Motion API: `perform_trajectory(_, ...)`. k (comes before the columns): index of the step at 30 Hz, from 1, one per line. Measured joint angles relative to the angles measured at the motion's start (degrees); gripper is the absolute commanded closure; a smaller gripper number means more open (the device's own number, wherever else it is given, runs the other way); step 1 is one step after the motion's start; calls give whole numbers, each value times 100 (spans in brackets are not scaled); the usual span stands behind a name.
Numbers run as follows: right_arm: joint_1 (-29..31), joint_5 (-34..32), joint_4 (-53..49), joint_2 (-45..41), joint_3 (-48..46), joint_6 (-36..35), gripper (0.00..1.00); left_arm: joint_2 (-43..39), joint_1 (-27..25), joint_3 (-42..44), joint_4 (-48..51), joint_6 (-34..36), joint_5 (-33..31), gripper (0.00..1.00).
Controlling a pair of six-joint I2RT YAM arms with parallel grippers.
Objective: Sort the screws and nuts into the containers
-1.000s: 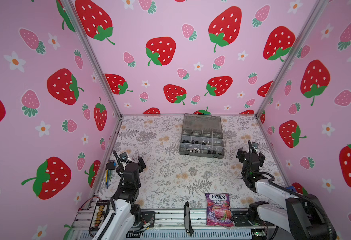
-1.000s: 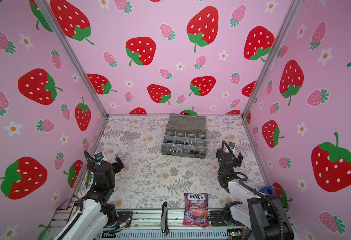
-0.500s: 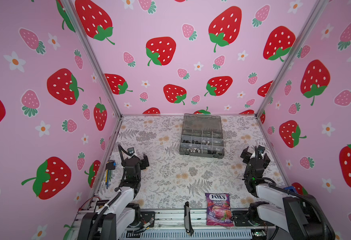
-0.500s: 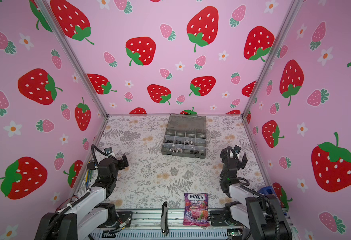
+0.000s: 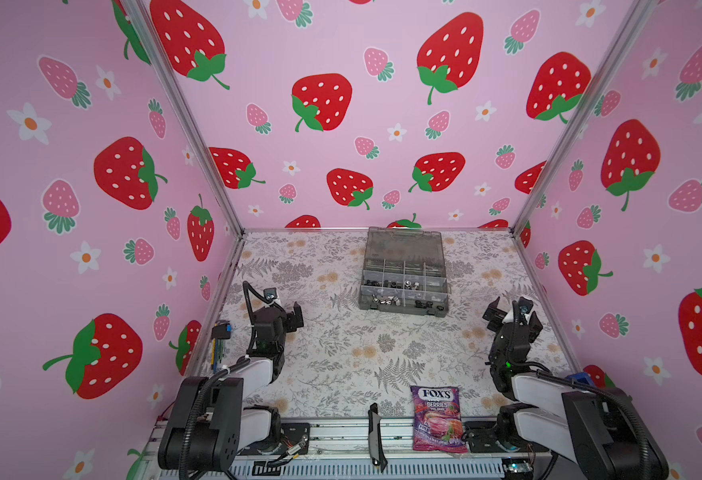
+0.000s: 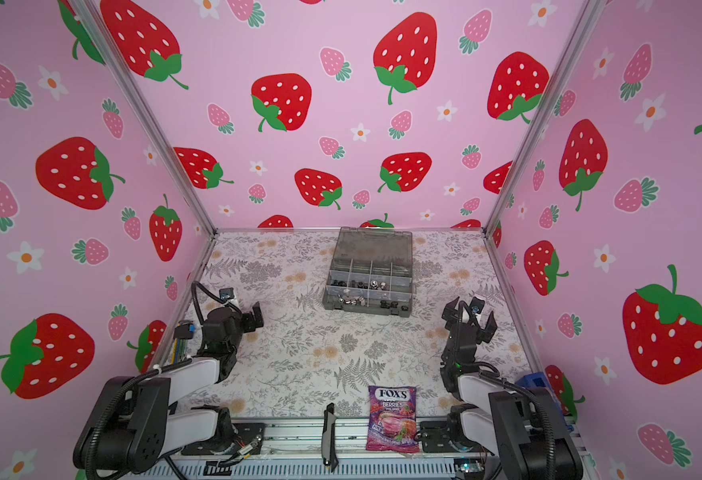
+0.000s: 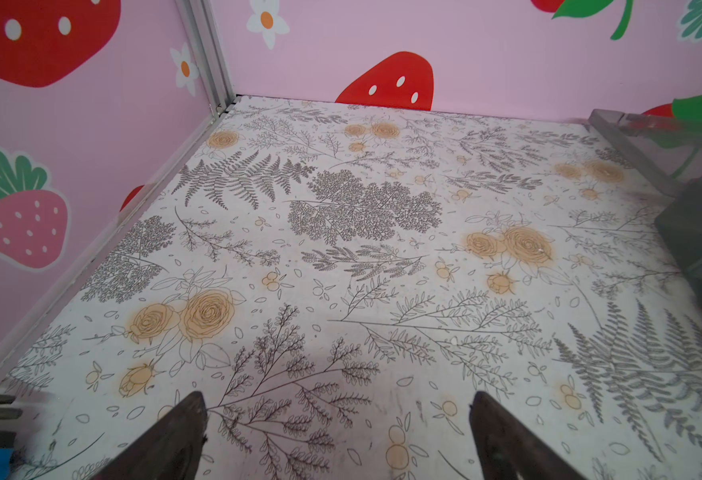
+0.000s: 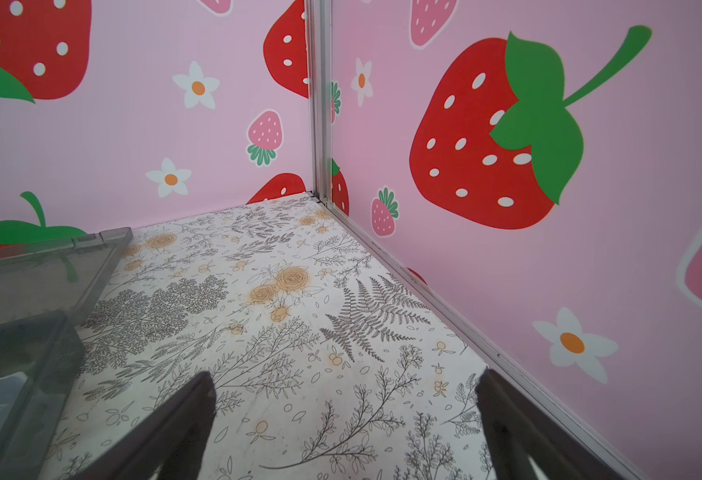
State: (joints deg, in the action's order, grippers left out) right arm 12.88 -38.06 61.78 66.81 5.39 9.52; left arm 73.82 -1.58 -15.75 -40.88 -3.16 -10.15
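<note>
Grey box (image 5: 403, 249) on table (image 5: 341, 345), well beyond left hand (image 5: 285, 309) and right hand (image 5: 513, 316), both spread and empty.

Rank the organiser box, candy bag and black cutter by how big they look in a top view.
1. organiser box, lid open: largest.
2. candy bag: clearly smaller, though nearer the camera.
3. black cutter: smallest; about as long as the bag but far thinner.
</note>
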Motion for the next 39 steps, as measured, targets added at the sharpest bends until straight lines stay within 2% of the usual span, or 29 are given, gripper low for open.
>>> perform_trajectory(7,-24,85,227,146,-37,-9,0,992,31,-245,-647,35,249,1)
perform_trajectory(11,-37,186,380,286,-44,-13,0,1451,44,-479,-557,68,461,1)
perform_trajectory(17,-42,358,664,461,-66,-42,0,1480,345,-909,-402,92,1139,1)
perform_trajectory(22,-50,791,1036,896,-52,-341,0,1480,422,-920,-367,90,1384,1)
perform_trajectory(30,-63,1327,2026,2273,61,-822,0,1480,422,-920,-310,90,1517,1)
perform_trajectory(36,-245,1631,1753,2398,431,-828,0,1480,422,-920,-260,90,1530,1)
perform_trajectory(39,-479,2170,1394,2396,892,-831,0,1480,420,-920,-258,90,1530,1)
